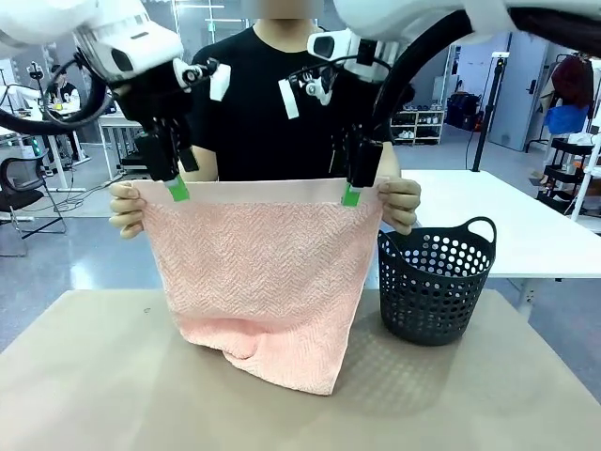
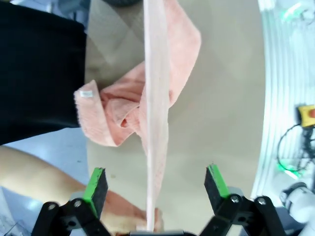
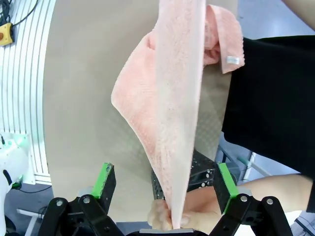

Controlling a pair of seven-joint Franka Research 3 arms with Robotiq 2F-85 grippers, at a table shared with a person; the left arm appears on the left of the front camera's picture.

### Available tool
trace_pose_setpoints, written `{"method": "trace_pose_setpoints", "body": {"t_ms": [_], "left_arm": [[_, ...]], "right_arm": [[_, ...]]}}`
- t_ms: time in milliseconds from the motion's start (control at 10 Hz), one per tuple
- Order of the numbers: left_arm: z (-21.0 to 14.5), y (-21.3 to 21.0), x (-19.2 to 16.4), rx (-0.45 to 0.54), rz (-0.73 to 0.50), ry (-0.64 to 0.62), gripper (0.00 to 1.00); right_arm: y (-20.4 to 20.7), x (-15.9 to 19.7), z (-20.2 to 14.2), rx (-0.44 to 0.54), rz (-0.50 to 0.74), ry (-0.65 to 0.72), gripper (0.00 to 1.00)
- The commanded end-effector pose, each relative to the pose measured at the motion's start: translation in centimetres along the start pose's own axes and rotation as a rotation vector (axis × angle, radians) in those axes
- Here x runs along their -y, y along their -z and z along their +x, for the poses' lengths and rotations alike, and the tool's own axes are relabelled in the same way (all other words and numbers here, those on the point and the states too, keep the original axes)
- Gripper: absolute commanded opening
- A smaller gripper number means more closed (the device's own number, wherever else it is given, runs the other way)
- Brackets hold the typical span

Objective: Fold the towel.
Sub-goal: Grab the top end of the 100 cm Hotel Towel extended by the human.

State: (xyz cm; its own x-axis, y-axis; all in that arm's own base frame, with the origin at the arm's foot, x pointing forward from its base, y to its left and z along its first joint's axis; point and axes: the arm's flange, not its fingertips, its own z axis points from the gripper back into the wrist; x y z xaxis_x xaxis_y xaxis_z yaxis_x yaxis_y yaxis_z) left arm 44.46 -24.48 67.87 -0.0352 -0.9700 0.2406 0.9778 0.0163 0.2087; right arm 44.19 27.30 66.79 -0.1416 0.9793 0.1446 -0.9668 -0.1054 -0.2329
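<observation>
- Left gripper point(image 2: 155, 181): jaws spread wide, green pads either side of the towel's point(image 1: 258, 272) top edge, neither pad touching cloth.
- Right gripper point(image 3: 165, 178): same, wide apart, the edge runs between the pads, nothing clamped.
- Both point straight down at the top band, left one near the left corner, right one near the right corner; looks lined up to pinch the edge, not yet done.
- Person at the far side holds the towel up by its two top corners, one hand point(image 1: 127, 209) at left, other hand point(image 1: 402, 205) at right, just outside the grippers; likely presenting the edge taut for a handover.
- Towel hangs flat facing the robot, its lower end rumpled on the table point(image 1: 84, 376), so only partly lifted. No fold made yet.
- Black perforated basket point(image 1: 437, 282) stands on the table just right of the towel, apart from it.
- Table top is tan and matte.
- Room: white tables, an office chair far left, shelving carts far right.
</observation>
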Motion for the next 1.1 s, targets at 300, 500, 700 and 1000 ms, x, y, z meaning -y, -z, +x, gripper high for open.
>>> {"method": "trace_pose_setpoints", "body": {"t_ms": [300, 500, 700, 1000], "left_arm": [[-0.7, 5.3, 0.0, -0.002, -0.058, -0.047, 1.00], [-0.9, 5.8, 0.0, -0.016, -0.060, -0.055, 0.83], [-1.1, 5.5, 0.0, -0.013, -0.045, -0.064, 0.24], [-1.4, 5.4, 0.3, -0.009, -0.043, -0.065, 0.00]], "right_arm": [[3.3, 0.0, 0.1, -0.014, 0.049, 0.034, 1.00], [4.0, -0.1, 0.2, -0.024, 0.051, 0.021, 0.94], [4.2, -0.1, 0.2, -0.025, 0.043, 0.023, 0.34], [4.2, -0.3, 0.1, -0.025, 0.039, 0.025, 0.00]]}}
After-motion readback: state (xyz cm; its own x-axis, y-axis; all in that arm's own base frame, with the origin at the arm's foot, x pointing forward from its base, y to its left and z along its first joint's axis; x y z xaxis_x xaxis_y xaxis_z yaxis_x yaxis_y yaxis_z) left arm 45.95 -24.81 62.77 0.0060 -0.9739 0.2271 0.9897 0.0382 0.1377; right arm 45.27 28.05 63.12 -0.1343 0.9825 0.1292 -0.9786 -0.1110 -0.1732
